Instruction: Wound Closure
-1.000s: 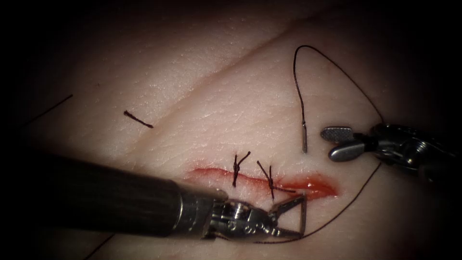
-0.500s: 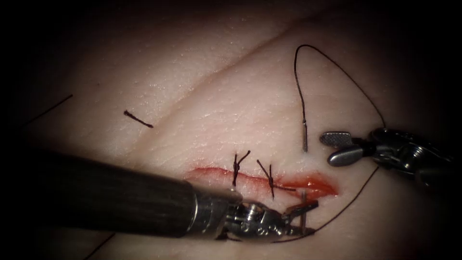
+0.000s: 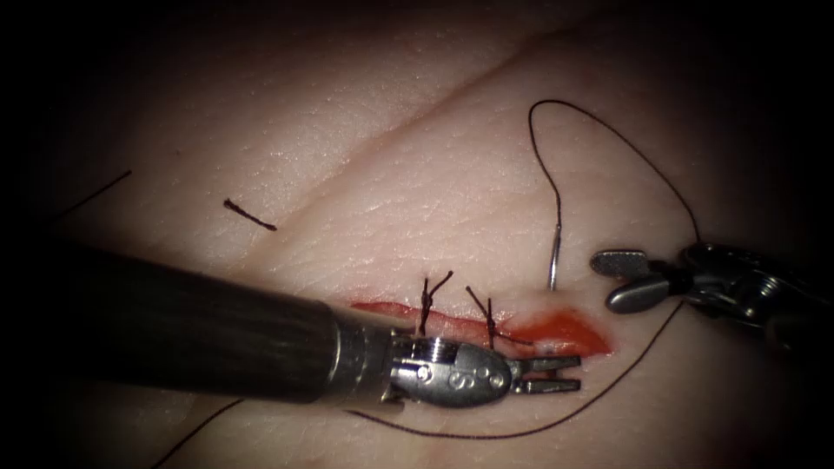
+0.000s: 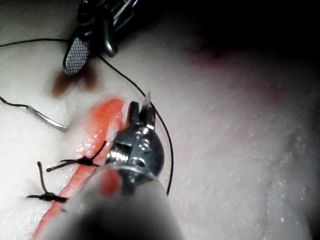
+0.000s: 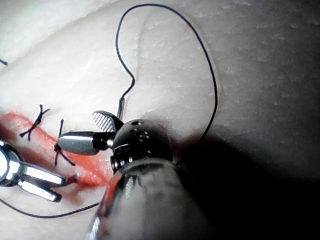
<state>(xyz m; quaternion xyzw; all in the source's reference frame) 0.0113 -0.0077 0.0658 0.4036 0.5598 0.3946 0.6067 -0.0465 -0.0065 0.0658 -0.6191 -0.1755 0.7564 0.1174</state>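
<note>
The needle tip has been let go by the left hand, now spread and empty below the cut. The needle stays lodged in the tissue. The right hand gapes empty.

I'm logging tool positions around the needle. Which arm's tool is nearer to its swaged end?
Right. Its open tool sits just right of the needle; the left tool lies across the cut, below it.

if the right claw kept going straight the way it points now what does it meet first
Most likely the needle. The right claw, open and holding nothing, points toward the picture's left in the endoscope view, and the needle stands out of the tissue just beyond its tips, above the cut. Depth is unclear, so it could pass beside it.
</note>
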